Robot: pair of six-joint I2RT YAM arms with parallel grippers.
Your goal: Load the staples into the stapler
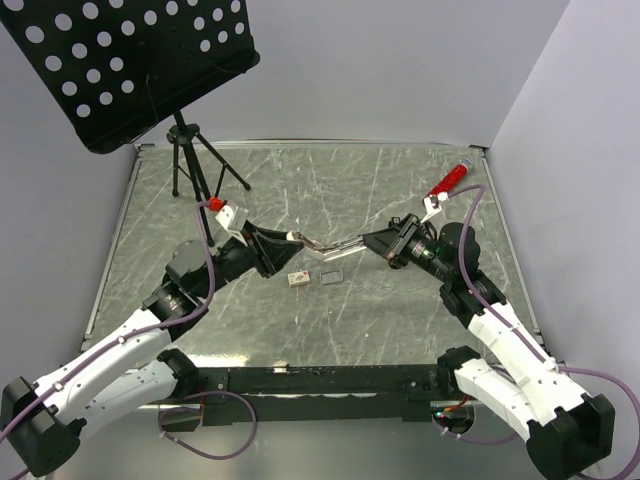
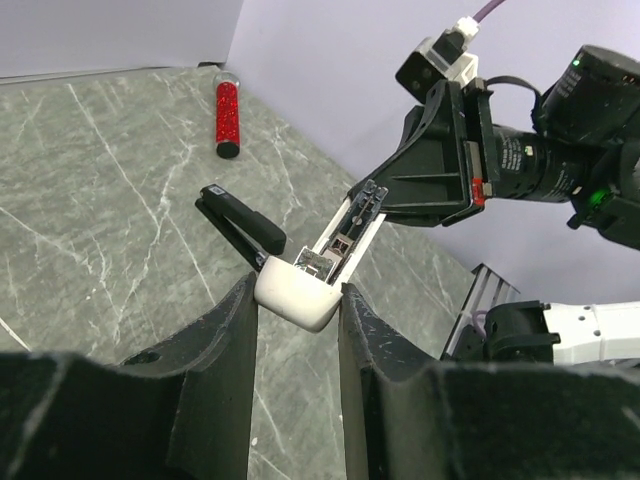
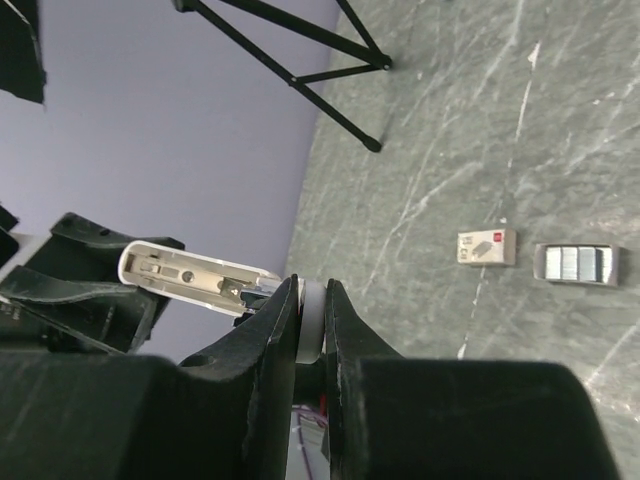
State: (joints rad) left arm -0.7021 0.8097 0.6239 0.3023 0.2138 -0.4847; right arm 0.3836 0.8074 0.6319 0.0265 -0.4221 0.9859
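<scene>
One stapler (image 1: 325, 243) is held aloft: the left pincer (image 2: 297, 290) clamps the free end of its white cover, the right pincer (image 3: 310, 305) pinches the rail tip. One staple box (image 1: 297, 279) and one staple tray (image 1: 331, 277) lie side by side below, far from the table (image 1: 400, 330) edges.

Table (image 1: 300, 190): grey-green marbled surface with pale veins and a metal edge. Plain pale lilac walls (image 1: 400, 70) enclose it at the back and on the right.

Far left corner: a black perforated music-stand panel (image 1: 130, 70), tilted, on a black tripod (image 1: 192, 160) standing on the table.

Far right corner: a red glittery cylinder (image 1: 450, 180) with a black cap at one end, lying on its side close to the right wall.
</scene>
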